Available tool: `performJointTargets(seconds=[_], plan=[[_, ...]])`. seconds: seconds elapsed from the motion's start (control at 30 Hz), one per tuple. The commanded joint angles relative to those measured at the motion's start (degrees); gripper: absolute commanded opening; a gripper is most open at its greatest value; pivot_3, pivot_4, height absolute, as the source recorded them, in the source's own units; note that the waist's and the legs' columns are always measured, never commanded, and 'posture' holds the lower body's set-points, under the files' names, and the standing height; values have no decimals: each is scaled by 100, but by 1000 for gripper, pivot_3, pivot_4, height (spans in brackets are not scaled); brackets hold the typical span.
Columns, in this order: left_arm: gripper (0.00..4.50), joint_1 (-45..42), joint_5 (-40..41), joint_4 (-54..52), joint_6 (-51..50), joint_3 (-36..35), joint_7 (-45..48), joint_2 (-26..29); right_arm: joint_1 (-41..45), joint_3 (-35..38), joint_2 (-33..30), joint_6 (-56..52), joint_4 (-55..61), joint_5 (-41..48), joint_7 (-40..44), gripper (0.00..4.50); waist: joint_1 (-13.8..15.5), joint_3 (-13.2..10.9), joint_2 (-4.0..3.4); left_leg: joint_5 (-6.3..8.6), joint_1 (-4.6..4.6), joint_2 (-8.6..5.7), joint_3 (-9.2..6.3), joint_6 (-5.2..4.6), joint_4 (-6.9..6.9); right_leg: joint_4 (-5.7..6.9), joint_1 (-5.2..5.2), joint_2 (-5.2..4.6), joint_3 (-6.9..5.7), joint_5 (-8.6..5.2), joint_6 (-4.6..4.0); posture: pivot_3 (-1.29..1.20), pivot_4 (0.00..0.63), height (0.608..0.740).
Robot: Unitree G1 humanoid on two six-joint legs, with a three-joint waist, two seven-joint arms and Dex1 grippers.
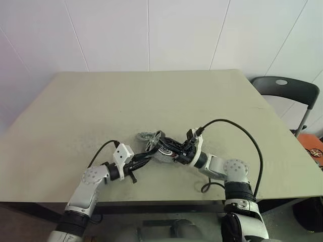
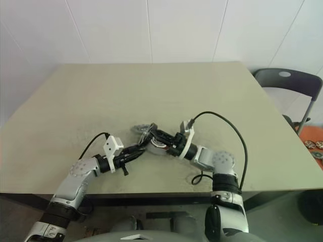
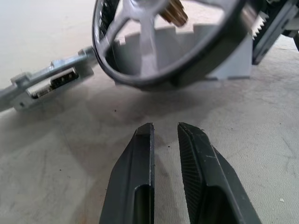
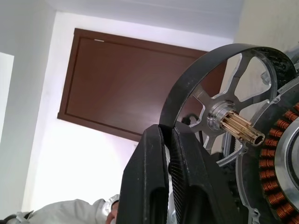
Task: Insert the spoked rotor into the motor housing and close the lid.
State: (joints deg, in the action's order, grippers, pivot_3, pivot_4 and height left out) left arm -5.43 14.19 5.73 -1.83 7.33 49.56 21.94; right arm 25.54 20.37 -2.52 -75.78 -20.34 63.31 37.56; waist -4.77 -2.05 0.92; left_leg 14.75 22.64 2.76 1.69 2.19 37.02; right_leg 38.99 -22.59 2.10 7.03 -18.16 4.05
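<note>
A: The beige worktop (image 1: 151, 101) takes up most of the head view, with a dark chair (image 1: 287, 91) at the right edge. All the parts sit low in the frame, a little left of centre.

B: And the arms?

A: They meet there. The right hand (image 4: 169, 140) has its fingers pinched together on the dark rim of the spoked rotor (image 4: 224, 88) and holds it on edge, its brass shaft toward the motor housing (image 4: 275, 154), whose copper windings fill the lower right of the right wrist view. The rotor is just beside the housing, not yet seated.

B: The left hand?

A: The left hand (image 3: 165, 140) has its fingers drawn nearly together on nothing, low over the worktop, pointing at the rotor rim (image 3: 163, 70) above it. A grey toothed part stands just behind the rotor; it may be the lid, but that cannot be told for sure. A small grey disc (image 1: 146, 136) lies on the worktop just left of the cluster in the head view.

B: What could go wrong from here?

A: The hold is a thin pinch on a narrow rim, so the wheel could swivel or slip if it knocks the windings. If the shaft goes in tilted, it may jam against the silver centre. The housing looks unbraced, so a push might shove it along the worktop. The left hand, so near, could also be struck.
</note>
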Motion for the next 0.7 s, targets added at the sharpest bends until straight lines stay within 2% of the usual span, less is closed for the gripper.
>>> performJointTargets(seconds=[0.03, 0.3, 0.7], plan=[[924, -88, -22, -163, 61, -17, -17, 1, 41, -261, -21, -143, 406, 145, 251, 4, -14, -1, -1, 0, 0, 0, 0, 0, 0, 0, -1, 0, 0, 0, 0, 0, 0, 740], [924, -83, -21, -290, -30, -46, -27, 52, -46, -696, -270, -248, 331, -90, 401, 4, -82, -1, -2, 0, 2, 0, -2, 0, 3, 2, 0, -1, -2, 0, 1, 0, 0, 740], [924, 6, 230, -606, -507, -377, 179, 649, 417, 292, 197, 170, -540, 257, -134, 4, -112, -2, -3, 0, -5, 1, -4, 0, 5, 5, 5, 0, -5, 0, 3, 0, 0, 740]])
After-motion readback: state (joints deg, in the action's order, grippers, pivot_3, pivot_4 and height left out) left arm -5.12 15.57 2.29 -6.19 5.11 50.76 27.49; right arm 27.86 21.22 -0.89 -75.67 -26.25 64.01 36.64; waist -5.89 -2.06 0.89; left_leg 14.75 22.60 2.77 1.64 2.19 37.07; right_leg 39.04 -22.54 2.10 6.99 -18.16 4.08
